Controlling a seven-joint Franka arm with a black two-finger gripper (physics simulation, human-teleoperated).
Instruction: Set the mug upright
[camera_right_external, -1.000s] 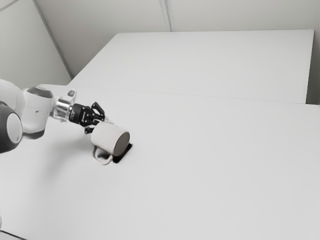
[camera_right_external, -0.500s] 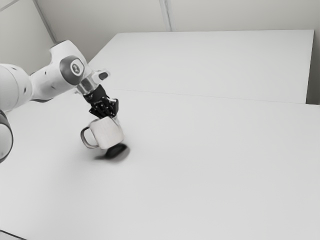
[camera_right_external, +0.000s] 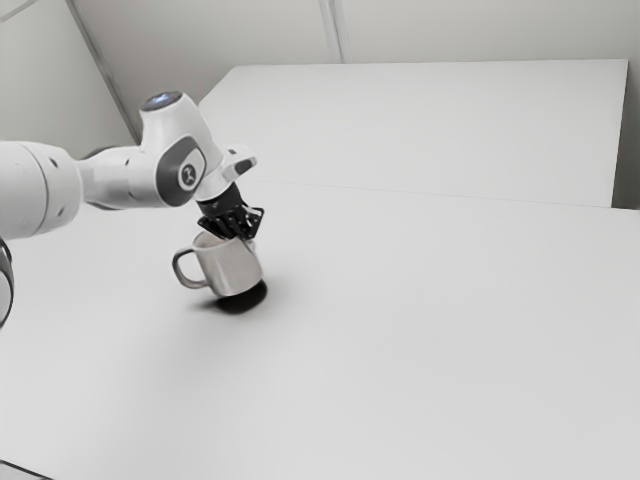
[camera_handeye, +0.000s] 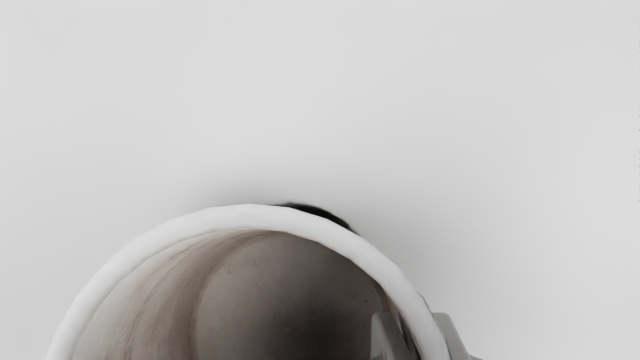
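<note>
Mug (camera_right_external: 230, 270) is leaning a bit over the table (camera_right_external: 430, 340), with the gripper (camera_right_external: 247, 242) pinching its rim, one finger inside, one outside.

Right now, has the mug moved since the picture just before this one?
Yes. Judged against the wall strip, the mug has shifted slightly toward the exterior view's right.

Reaches in from the exterior view's left and, with the gripper (camera_right_external: 246, 242) angled down, holds the mug (camera_right_external: 229, 268) by its rim (camera_right_external: 203, 240), tilted, handle (camera_right_external: 180, 270) toward that same side, over a dark shadow (camera_right_external: 244, 301) on the pale table (camera_right_external: 420, 330).
</note>
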